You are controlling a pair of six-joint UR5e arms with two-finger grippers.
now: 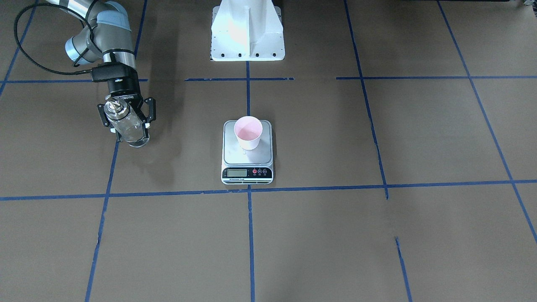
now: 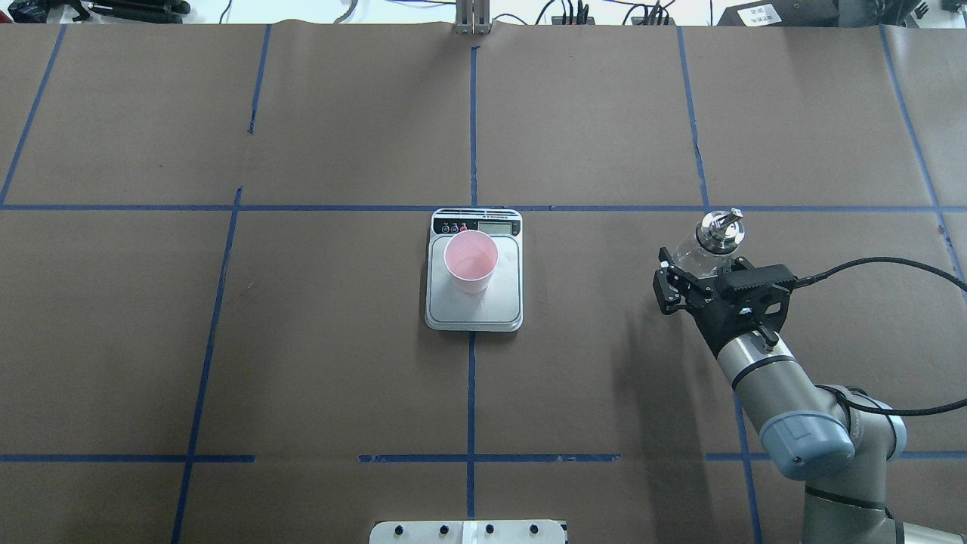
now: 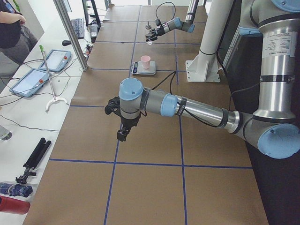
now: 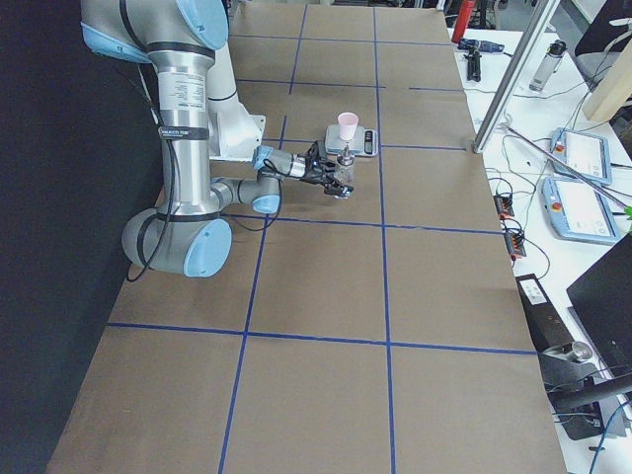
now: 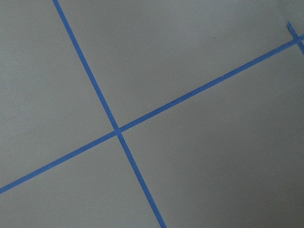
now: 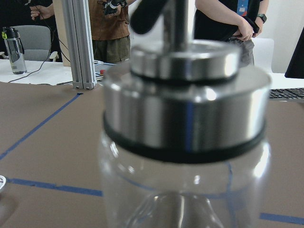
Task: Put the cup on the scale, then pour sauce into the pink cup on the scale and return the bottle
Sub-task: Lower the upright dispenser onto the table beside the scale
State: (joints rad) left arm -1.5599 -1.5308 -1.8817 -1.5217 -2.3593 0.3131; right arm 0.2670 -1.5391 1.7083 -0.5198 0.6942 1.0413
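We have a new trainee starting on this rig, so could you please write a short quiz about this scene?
1. True or false: the cup stands upright on the scale.
2. Which tool grips the bottle? A) left B) right C) neither
3. Short answer: is the bottle above the cup at this moment?

Key
1. True.
2. B: the right tool is closed around the bottle's glass body.
3. No: the bottle is held well off to the side of the scale, apart from both cup and scale.
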